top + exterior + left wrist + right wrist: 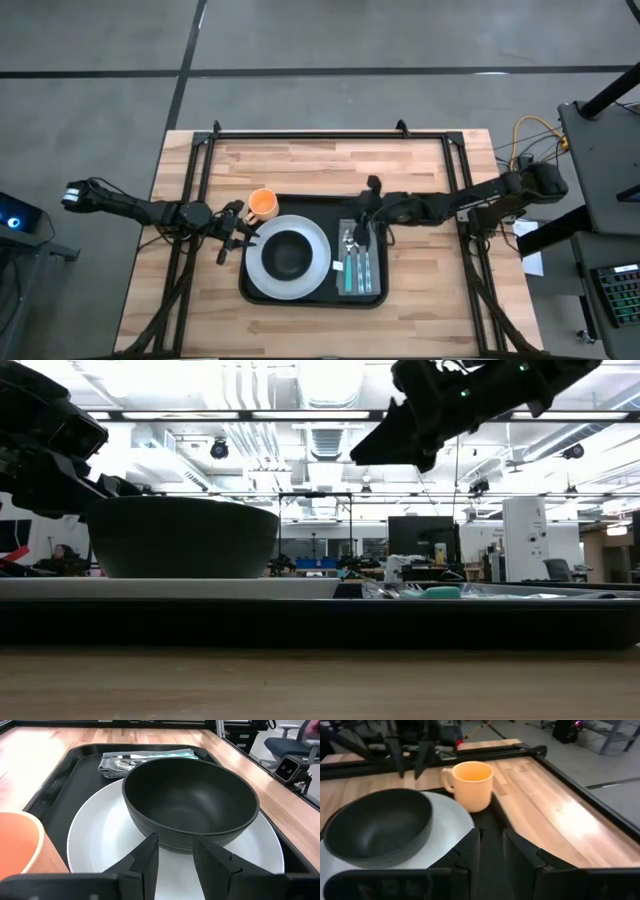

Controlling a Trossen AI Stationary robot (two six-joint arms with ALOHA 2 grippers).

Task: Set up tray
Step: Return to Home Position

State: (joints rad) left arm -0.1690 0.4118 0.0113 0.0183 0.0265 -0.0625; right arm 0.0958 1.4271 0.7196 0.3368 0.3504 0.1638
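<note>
The black tray (pixel 312 299) lies mid-table. On its left half a white plate (pixel 256 275) carries a dark bowl (pixel 288 255) (pixel 190 805). On its right half a grey cloth (pixel 371 268) holds teal-handled cutlery (pixel 350 272). An orange mug (pixel 263 204) (pixel 470 784) stands at the tray's far left corner. My left gripper (pixel 237 238) (pixel 176 857) is open, at the tray's left edge, pointing at the bowl's near wall. My right gripper (pixel 364 226) (pixel 491 851) is open, raised over the cloth's far end (pixel 392 445).
A black metal frame (pixel 300 134) runs along the table's far edge and down both sides. Bare wood (pixel 300 165) lies beyond the tray and along the near edge (pixel 300 330). Cables and equipment (pixel 590 150) stand off the table's right side.
</note>
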